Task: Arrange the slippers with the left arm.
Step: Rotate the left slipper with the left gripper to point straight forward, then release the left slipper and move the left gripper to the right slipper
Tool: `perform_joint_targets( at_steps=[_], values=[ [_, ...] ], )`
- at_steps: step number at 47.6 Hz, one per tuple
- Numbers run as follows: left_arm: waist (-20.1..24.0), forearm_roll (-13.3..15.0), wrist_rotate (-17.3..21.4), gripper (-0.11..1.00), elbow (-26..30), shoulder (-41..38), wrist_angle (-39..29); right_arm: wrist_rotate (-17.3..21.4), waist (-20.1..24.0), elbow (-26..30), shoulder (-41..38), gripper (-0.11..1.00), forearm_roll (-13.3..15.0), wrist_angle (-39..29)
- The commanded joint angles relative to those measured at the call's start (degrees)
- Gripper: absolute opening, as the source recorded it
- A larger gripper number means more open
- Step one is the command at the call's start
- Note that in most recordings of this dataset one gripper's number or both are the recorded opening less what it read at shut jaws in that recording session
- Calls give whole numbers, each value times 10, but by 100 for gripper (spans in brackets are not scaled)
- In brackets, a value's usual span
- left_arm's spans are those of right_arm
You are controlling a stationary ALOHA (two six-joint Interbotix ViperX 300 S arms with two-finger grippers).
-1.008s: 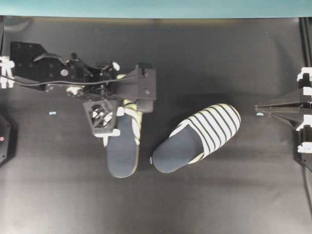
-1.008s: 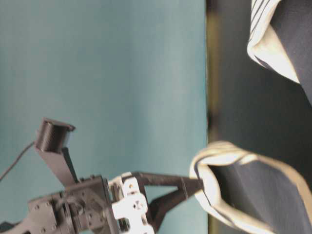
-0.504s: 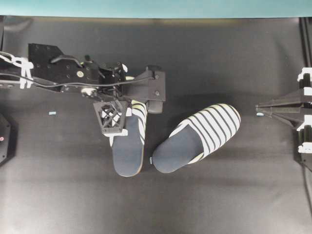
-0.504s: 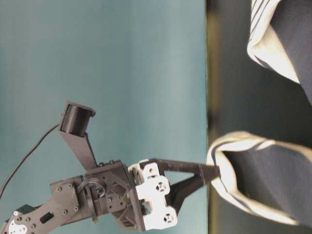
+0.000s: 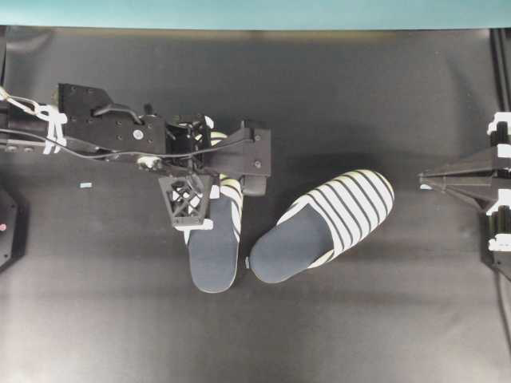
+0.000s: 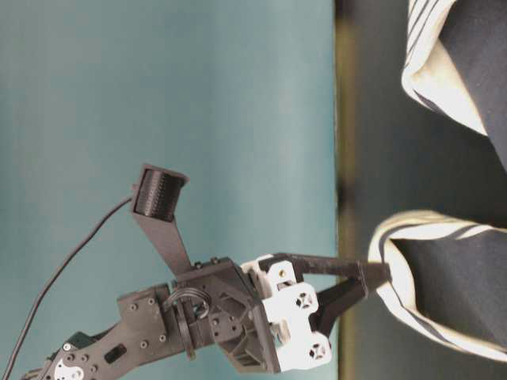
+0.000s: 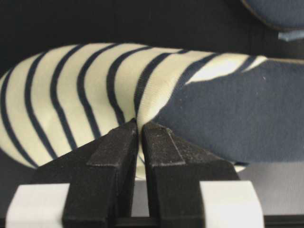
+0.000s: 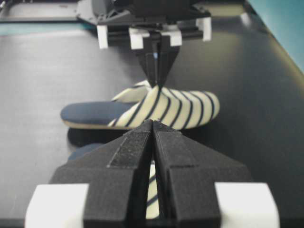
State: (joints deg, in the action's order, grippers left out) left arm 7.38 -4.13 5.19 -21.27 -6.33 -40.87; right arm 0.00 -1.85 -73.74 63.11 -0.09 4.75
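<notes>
One of the slippers [image 5: 214, 247] lies on the black table [image 5: 359, 319] left of centre in the overhead view, heel toward the bottom edge, and most of its striped toe upper is hidden there under the left arm [image 5: 120, 137]. The left end effector [image 7: 140, 135] has its fingers pressed together on the rim of that upper where the stripes meet the navy insole, the cloth puckering between the tips; the wrist view cuts the slipper off at both ends. The table-level view, turned on its side, shows the same pinch, with only the opening of the slipper in frame. The other slipper [image 5: 323, 225] lies just beside it to the right, angled with its toe toward the upper right; the two heels come very near, but whether they touch cannot be told. The right end effector [image 8: 153, 137] is well apart at the right edge of the table, its fingers pressed together on nothing; its arm is cut off by the frame. A small pale tag [image 5: 85, 185] lies on the table at left, too small to identify.
</notes>
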Motion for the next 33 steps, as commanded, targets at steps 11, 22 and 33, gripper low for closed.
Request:
perform_joint_targets(
  at_steps=[11,22,33],
  values=[
    [1,-2,-12,24,4,2,11,4,0,4,-1,-1,-2,3],
    [-2,0,6,76,-3,1,12,4,1,4,-1,-1,-1,3],
    [-30,-2,94,88,6,0,29,4,0,4,0,-1,-2,3]
  ],
)
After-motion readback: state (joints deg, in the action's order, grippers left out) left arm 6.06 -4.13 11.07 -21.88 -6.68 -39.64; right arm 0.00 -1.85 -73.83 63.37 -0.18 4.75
